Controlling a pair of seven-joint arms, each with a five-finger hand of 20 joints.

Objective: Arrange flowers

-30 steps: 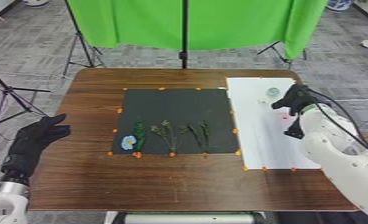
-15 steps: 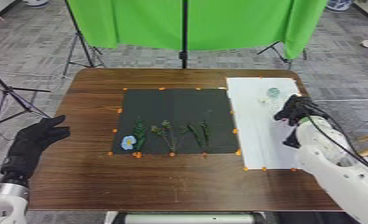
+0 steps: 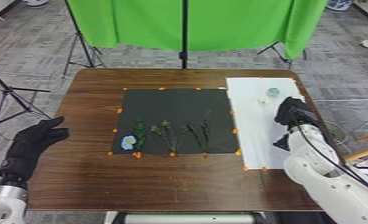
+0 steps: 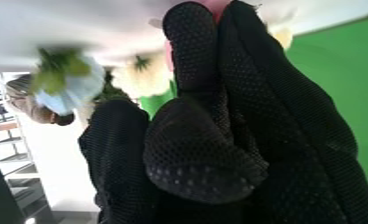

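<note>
With its thumb close to the fingers, the right hand (image 3: 293, 112) hangs over the white sheet (image 3: 259, 150) along the table's right edge, pink flower (image 4: 218, 7) behind the fingertips. Closing too high could crush petals instead of catching the stem, and a sideways sweep might drag the neighbouring cream flower (image 4: 143, 76). The left hand (image 3: 40, 134), loosely open, waits by the table's left edge.

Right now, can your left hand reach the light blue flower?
Probably yes: nothing seems to stand between my black-gloved left hand and that light blue flower, just flat black mat and brown wooden tabletop.
</note>
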